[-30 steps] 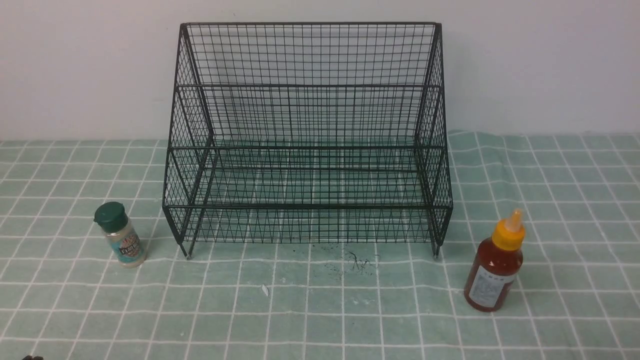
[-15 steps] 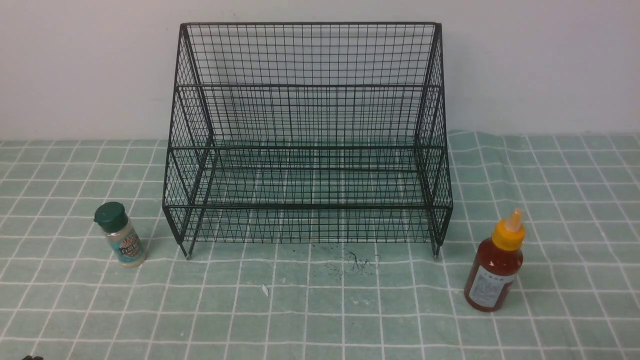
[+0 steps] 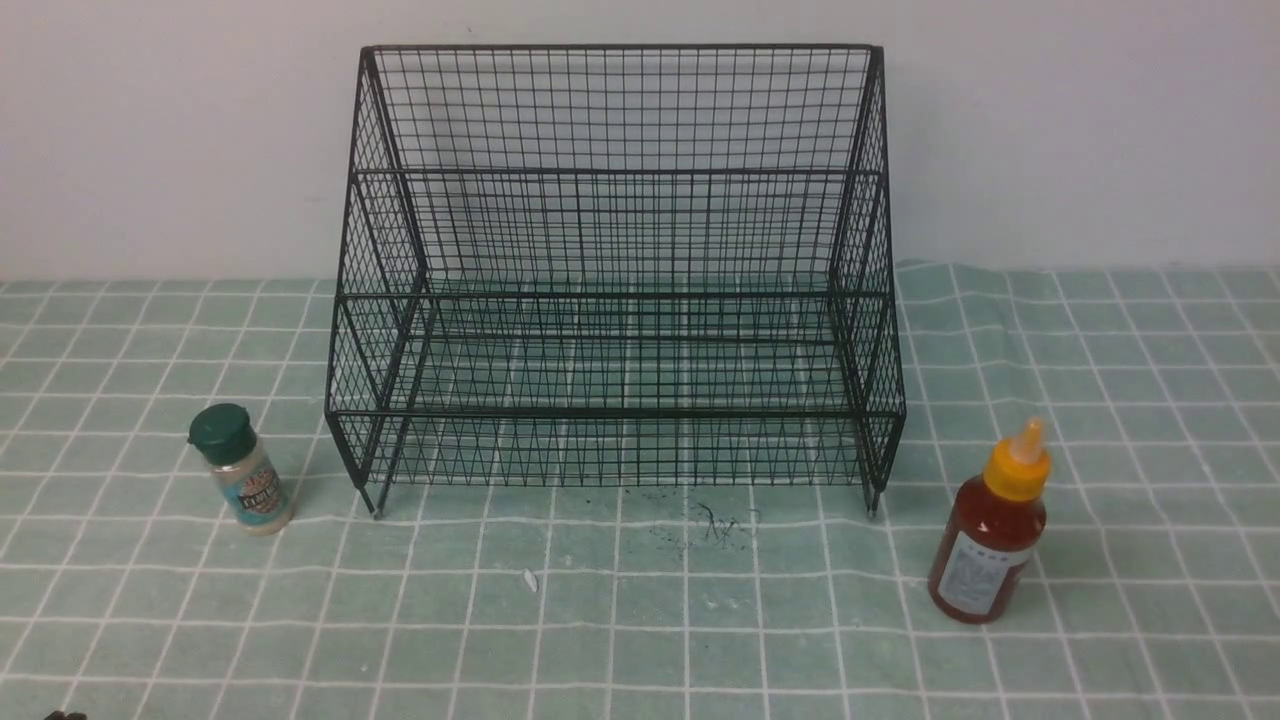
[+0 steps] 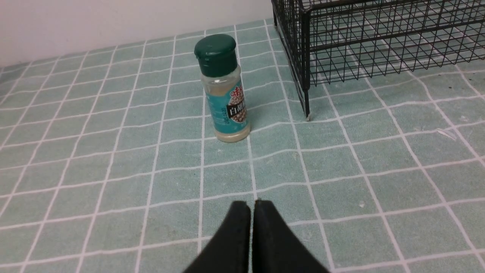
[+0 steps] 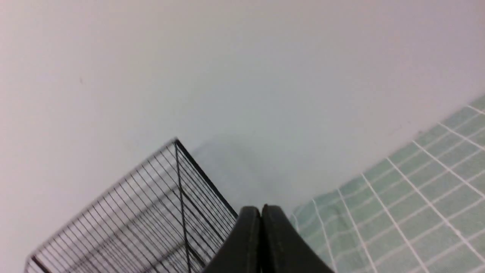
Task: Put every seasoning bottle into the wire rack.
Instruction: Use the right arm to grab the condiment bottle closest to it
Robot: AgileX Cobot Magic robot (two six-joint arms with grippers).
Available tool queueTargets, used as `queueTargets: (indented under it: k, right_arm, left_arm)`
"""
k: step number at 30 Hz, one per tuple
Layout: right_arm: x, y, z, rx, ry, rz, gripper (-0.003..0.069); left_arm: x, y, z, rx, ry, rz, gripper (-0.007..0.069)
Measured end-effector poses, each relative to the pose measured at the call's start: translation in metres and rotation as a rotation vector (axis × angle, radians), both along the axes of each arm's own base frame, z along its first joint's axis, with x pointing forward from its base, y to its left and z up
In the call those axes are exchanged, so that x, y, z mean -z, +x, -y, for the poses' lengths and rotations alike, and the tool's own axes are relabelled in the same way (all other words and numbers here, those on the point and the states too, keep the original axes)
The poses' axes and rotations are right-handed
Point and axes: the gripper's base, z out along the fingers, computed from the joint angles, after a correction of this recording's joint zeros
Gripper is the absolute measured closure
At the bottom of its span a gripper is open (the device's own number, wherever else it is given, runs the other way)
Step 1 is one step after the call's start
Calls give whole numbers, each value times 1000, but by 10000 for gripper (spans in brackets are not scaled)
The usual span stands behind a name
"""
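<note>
One empty wire rack point(image 3: 616, 412), bottles outside

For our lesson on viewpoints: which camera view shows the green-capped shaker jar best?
The left wrist view: the green-capped shaker jar looks larger, its label sharper. The front view shows it whole but smaller; the right wrist view doesn't show it.

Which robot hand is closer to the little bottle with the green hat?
The left one. The left gripper is shut, short of the green-capped bottle and pointing its way; the right gripper is over by the wire rack's right side.
</note>
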Motion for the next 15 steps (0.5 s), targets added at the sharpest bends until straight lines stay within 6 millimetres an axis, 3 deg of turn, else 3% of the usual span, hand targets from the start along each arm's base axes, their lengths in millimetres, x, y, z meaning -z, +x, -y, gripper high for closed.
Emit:
queueTargets:
  k: [8,11,12,15]
  right_arm:
    - [-16,-4,7,61,72,140,673]
    - [-53,-12,3,32,0,195,673]
    - [-57,-12,2,30,-14,197,673]
    - [-114,-10,-5,-18,-165,127,673]
  left_arm:
    - [0,0,0,0,0,0,631]
    - [0,0,0,0,0,0,631]
    - [0,0,0,0,0,0,631]
    - [0,0,0,0,0,0,631]
